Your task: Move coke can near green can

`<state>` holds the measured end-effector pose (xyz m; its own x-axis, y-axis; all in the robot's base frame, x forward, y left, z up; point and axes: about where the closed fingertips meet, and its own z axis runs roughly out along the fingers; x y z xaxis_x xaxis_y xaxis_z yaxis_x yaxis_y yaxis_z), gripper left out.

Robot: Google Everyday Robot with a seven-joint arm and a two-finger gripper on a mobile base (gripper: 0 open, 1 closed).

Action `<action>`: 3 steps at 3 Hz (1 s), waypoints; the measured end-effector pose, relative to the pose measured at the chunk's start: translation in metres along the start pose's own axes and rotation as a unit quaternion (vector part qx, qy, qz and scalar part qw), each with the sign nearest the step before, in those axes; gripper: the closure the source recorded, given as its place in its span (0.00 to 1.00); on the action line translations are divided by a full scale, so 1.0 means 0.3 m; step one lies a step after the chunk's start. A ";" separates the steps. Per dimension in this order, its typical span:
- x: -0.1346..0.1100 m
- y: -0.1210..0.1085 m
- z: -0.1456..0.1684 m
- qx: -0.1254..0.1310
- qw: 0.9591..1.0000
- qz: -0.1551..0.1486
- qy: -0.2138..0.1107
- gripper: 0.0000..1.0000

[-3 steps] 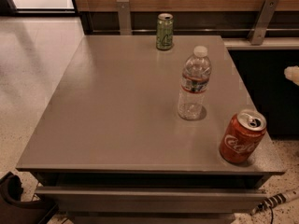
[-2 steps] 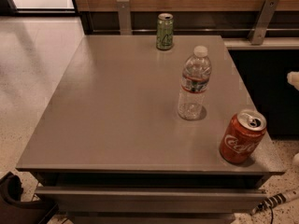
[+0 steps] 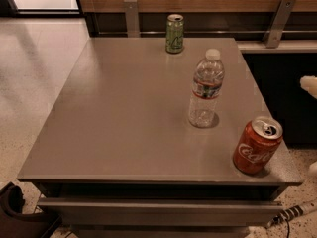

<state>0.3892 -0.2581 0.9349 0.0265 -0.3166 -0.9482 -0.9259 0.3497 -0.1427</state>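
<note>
The red coke can (image 3: 257, 145) stands upright at the table's near right corner, close to the front edge. The pale green can (image 3: 174, 33) stands upright at the far edge, near the middle. A clear water bottle (image 3: 206, 89) stands between them, closer to the coke can. Only two pale tips of my gripper (image 3: 309, 86) show at the right edge of the view, beyond the table's right side, one above the other, to the right of the coke can and apart from it.
The grey table (image 3: 124, 113) has a drawer front below its near edge. A wooden wall panel with metal brackets (image 3: 131, 15) runs behind it. A dark object (image 3: 15, 217) lies on the floor at the lower left, and a cable (image 3: 292, 213) at the lower right.
The pale gripper tips at the right edge have shifted slightly downward. The cans and the bottle have not moved.
</note>
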 end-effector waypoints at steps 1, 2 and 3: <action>0.060 0.032 0.018 0.008 0.999 0.032 -0.017 0.00; 0.103 0.065 0.050 0.008 0.998 0.051 -0.036 0.00; 0.128 0.083 0.091 0.001 0.997 0.056 -0.052 0.00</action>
<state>0.3774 -0.2373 0.8873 -0.0381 -0.1817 -0.9826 -0.9245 0.3795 -0.0344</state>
